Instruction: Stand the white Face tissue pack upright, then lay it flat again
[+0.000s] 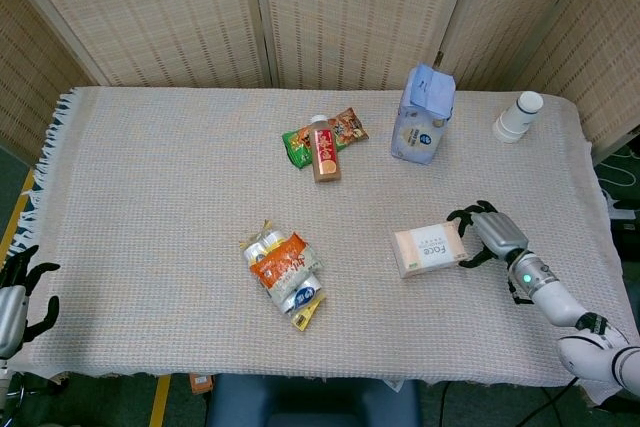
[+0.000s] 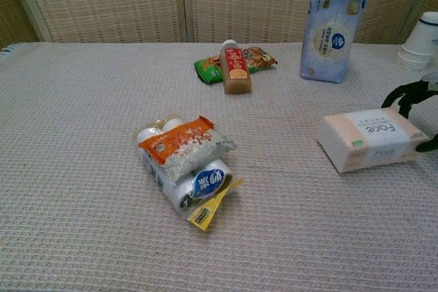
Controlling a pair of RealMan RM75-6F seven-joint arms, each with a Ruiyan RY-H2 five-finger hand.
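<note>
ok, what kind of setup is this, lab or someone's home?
Most likely a lab or data-collection station, not a home: a table under a woven cloth, woven folding screens closing off the background, and assorted packaged goods laid out like props, among them the Face tissue pack and a blue bag.

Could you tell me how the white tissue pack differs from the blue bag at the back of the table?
The tissue pack lies flat on its broad face; the blue bag stands upright. The tissue pack is a low white and peach block, the blue bag tall, pale blue, with a folded top. The right hand is at the tissue pack's end; nothing is near the blue bag. Both are soft packages resting on the woven cloth.
</note>
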